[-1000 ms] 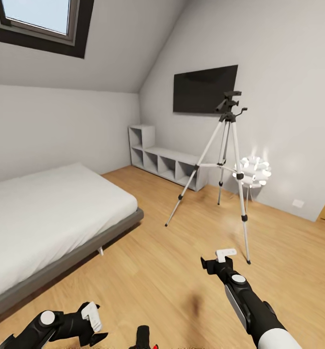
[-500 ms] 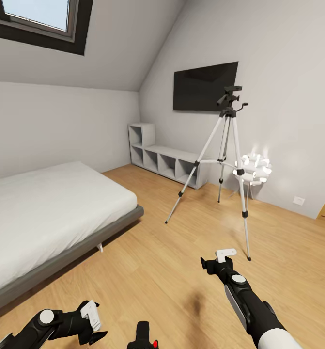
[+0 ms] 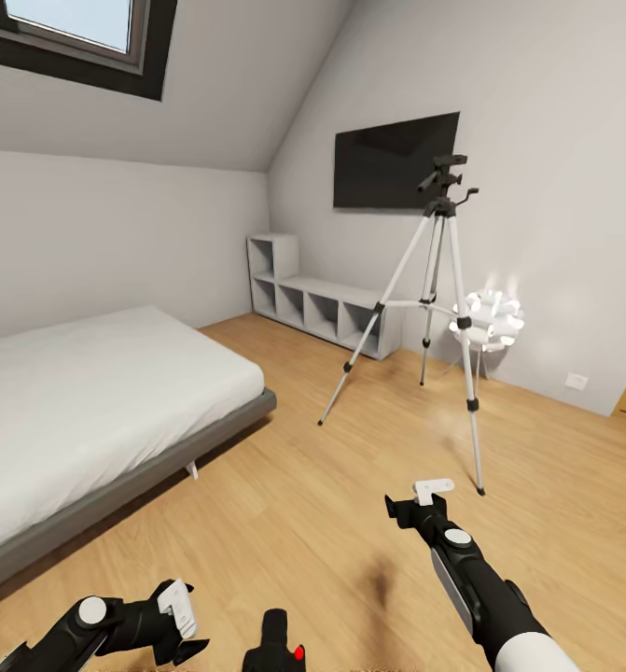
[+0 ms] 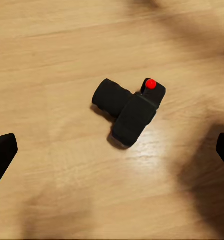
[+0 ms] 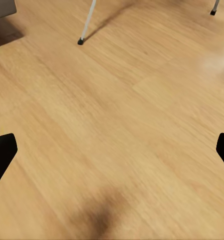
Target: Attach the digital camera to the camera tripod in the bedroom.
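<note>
Two spread-fingered grippers, left [image 4: 112, 150] and right [image 5: 112, 150], hold nothing over light wooden floor [image 3: 303, 504]. Small black red-dotted digital camera [image 4: 129, 107] lies there; silver-legged camera tripod [image 3: 434, 317] stands beside grey cubby shelf [image 3: 322, 303], its cubbies bare.

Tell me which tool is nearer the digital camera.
Left. The left tool hovers open beside the digital camera on the floor; the right tool hangs farther off, toward the tripod.

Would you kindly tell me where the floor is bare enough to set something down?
Bare floor runs between the bed and the tripod. It is crowded by the far wall, where tripod legs, lamp and shelf stand close together. The camera lies on the floor between the arms.
</note>
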You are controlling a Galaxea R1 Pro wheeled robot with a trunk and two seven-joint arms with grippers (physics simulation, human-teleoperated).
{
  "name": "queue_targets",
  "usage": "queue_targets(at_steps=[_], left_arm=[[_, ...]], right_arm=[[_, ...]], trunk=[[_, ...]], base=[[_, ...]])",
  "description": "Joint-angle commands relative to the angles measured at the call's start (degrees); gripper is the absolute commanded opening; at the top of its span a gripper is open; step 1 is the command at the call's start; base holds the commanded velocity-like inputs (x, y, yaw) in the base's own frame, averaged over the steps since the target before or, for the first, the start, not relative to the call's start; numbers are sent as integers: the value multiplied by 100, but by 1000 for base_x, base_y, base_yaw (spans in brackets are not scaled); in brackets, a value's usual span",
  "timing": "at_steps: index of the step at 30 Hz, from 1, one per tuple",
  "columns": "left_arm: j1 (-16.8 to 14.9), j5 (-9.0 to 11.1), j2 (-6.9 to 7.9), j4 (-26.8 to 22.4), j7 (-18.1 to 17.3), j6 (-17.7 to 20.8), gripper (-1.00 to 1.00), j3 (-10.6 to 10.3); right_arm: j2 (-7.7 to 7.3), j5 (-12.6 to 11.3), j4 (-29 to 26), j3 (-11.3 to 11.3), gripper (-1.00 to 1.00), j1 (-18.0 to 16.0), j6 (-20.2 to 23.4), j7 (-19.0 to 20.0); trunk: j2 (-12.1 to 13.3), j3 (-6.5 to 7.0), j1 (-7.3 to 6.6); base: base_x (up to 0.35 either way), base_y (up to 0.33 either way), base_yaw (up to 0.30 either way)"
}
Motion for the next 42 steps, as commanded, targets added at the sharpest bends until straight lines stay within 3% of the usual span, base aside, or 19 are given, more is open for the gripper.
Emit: queue_targets(at_steps=[1, 10, 12, 17, 22, 31, 42], left_arm=[[-3, -18, -23, -15, -15, 23, 100, -13], [-3, -202, -39, -164, -43, 14, 100, -131], [-3, -282, -41, -187, -53, -20, 100, -181], [-3, -302, -27, -197, -144, -261, 100, -208], [-3, -305, -13, -202, -187, -331, 100, -211], [-7, -306, -21, -436, -200, -487, 100, -211], [-11, -313, -270, -408, -189, -504, 100, -211]], right_arm=[[-2, 1, -11, 12, 100, -2, 34, 6], [58, -7, -199, 50, 100, -38, 41, 46], [105, -1, -1005, 84, 100, -330, 106, 135], [123, -14, -1657, 128, 100, -773, 490, 338], [136, -16, -1986, 267, 100, -834, 672, 707], [141, -16, -2127, 338, 100, -856, 928, 1005], [141, -22, -2188, 341, 100, -858, 1124, 1032]], trunk=[[-44, -24, 21], [-405, -186, 219], [-485, -222, 263], [-686, -311, 373], [-770, -414, 425], [-782, -613, 448], [-797, -857, 476]], base=[[0, 0, 0], [0, 0, 0], [0, 0, 0], [0, 0, 0], [0, 0, 0], [0, 0, 0], [0, 0, 0]])
